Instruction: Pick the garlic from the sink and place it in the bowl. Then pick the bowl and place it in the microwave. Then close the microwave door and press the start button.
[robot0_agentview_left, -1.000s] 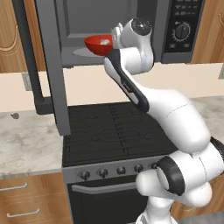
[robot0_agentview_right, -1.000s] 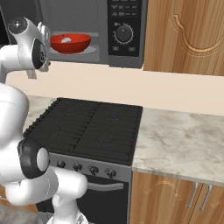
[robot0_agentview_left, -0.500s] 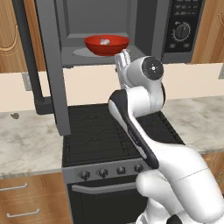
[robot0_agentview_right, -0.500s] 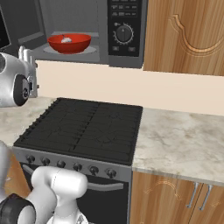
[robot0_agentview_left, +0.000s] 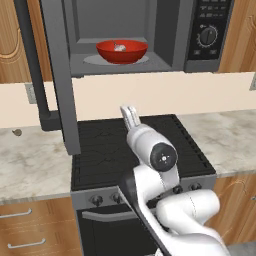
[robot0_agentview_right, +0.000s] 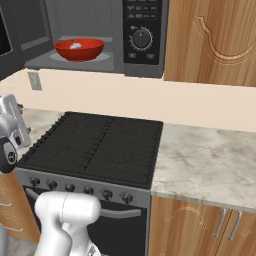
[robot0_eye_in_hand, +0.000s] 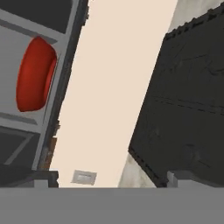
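Inside microwave (robot0_agentview_left: 210, 30), glossy red bowl (robot0_agentview_left: 121, 51)

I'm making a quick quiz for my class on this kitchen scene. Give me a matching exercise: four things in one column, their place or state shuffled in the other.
1. bowl
2. garlic
3. microwave door
4. gripper

a. swung open
b. above the stove, jaws open
c. inside the microwave
d. in the bowl

Pairs: 1-c, 2-d, 3-a, 4-b

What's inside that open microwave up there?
The microwave holds a red bowl with the whitish garlic in it. The bowl's wall hides the garlic's underside.
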